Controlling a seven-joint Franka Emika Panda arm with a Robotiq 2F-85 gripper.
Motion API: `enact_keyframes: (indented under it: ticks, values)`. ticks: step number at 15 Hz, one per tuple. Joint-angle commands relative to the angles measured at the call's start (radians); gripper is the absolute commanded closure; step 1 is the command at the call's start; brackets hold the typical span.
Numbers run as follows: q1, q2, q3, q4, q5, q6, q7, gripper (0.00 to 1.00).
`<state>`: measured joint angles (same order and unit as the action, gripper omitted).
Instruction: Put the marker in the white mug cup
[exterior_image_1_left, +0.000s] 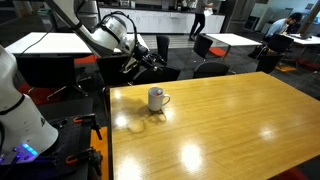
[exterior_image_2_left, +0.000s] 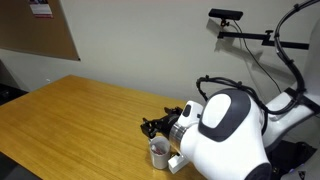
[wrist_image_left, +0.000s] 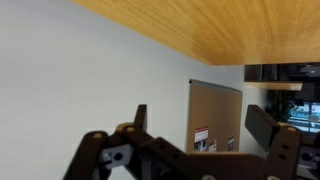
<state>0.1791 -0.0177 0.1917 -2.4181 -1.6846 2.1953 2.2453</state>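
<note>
The white mug cup (exterior_image_1_left: 157, 98) stands upright on the wooden table (exterior_image_1_left: 210, 130) near its far edge, with its handle to the right. It also shows in the second exterior view (exterior_image_2_left: 159, 152), partly behind the white arm housing. My gripper (exterior_image_1_left: 153, 63) hangs above and behind the mug, over the table. It shows as dark fingers above the mug in an exterior view (exterior_image_2_left: 150, 127). In the wrist view the gripper (wrist_image_left: 200, 120) has its fingers spread wide with nothing between them. The red marker shows inside the mug in both exterior views.
The wrist picture stands upside down, with the table (wrist_image_left: 200, 25) at the top and a corkboard (wrist_image_left: 215, 115) on the wall. A large white arm housing (exterior_image_2_left: 225, 130) fills the table's near corner. Office chairs (exterior_image_1_left: 205, 48) and other tables stand behind.
</note>
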Motion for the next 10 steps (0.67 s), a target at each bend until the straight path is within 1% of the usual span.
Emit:
enact_keyframes:
  ticks: [1,4,10]
  values:
    - [-0.023,-0.110,-0.039,-0.057,-0.025,0.108,-0.004,0.00]
    - [-0.037,-0.159,-0.078,-0.072,-0.046,0.219,-0.039,0.00]
    - [-0.067,-0.219,-0.170,-0.065,-0.172,0.503,-0.139,0.00]
